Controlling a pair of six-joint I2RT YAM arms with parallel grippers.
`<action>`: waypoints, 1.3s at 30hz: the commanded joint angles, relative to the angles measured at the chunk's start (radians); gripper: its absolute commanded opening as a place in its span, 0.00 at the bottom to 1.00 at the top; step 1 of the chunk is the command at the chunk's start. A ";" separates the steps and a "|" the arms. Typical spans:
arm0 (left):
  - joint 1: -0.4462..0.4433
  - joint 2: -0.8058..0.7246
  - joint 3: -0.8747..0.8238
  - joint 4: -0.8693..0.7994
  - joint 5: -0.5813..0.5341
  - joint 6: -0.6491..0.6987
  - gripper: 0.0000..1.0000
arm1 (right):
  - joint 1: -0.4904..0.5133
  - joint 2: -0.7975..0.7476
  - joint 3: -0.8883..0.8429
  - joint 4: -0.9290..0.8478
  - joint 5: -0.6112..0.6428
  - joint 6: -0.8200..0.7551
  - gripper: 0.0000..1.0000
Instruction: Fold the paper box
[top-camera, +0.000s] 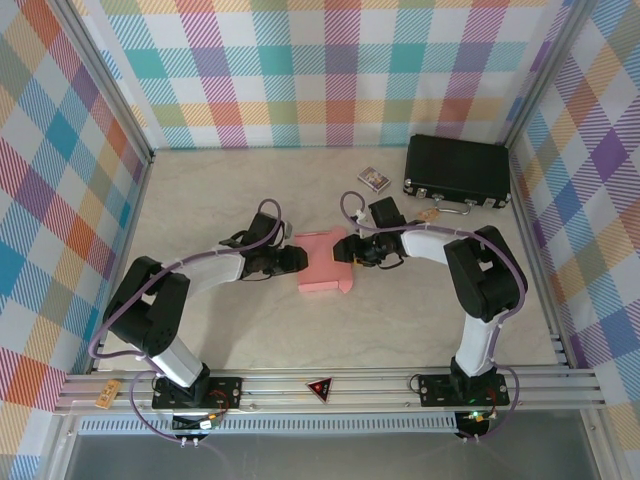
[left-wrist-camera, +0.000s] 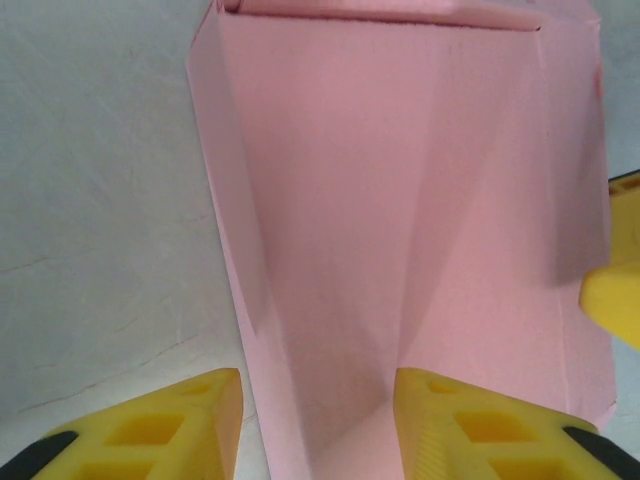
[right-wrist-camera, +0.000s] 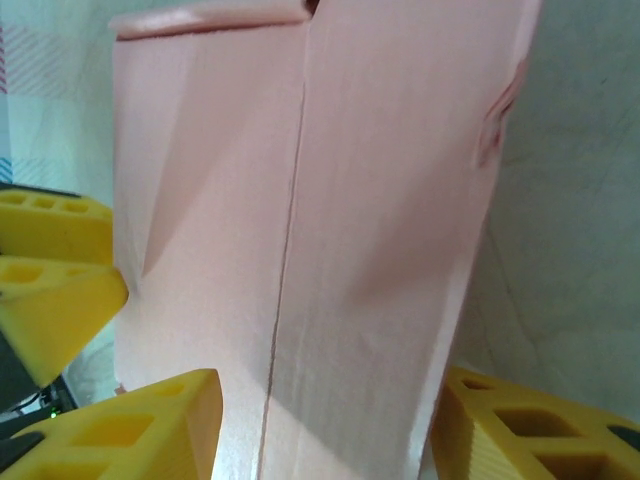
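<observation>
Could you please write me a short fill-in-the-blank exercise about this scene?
The paper box is ___ in colour. The hard case at the far right is ___. In the top view, the small card pack lies ___ of that case. Missing words: pink; black; left.

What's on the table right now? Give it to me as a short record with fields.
box: pink, mid-table, between the two arms
left gripper: jaws astride the box's left end, grip unclear
right gripper: jaws part open, astride the box's right end
case: black, far right corner
card pack: small, just left of the case
</observation>
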 joint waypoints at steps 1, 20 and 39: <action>0.006 0.016 0.034 -0.013 0.024 0.019 0.38 | -0.004 -0.024 -0.018 0.062 -0.084 0.020 0.55; 0.052 0.045 -0.057 0.089 0.036 0.010 0.22 | 0.001 -0.041 -0.025 0.172 -0.231 0.096 0.52; 0.104 0.047 -0.168 0.193 0.006 0.003 0.34 | 0.061 -0.039 0.093 0.129 -0.273 0.082 0.51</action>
